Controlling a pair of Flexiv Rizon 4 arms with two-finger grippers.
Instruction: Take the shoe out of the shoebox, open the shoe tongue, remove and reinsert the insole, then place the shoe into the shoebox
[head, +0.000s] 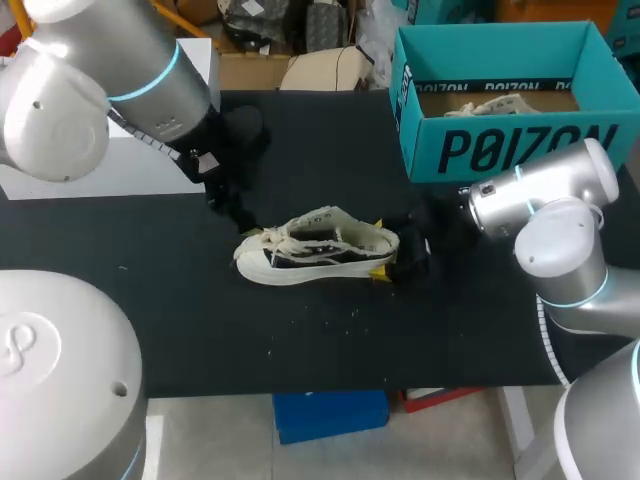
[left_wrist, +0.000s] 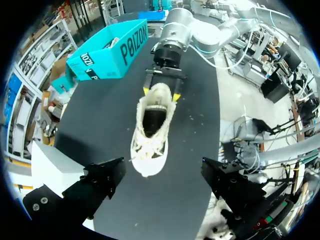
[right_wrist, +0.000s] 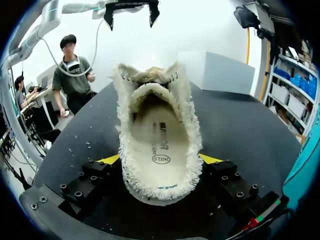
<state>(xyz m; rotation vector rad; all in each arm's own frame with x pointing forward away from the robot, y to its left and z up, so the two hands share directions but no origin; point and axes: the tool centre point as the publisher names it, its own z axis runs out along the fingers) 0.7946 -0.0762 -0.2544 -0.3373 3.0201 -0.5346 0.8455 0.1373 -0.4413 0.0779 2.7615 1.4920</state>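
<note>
Near one shoebox (head: 430, 150) lies one shoe (head: 315, 248).

Black matte table top (head: 180, 320) is seen carrying a cream-and-black canvas sneaker (head: 315, 247), laid near the middle. An open teal cardboard shoebox (head: 500, 150) is set at the far right corner. Small white crumbs (head: 350, 313) are scattered just beside the sneaker.
</note>
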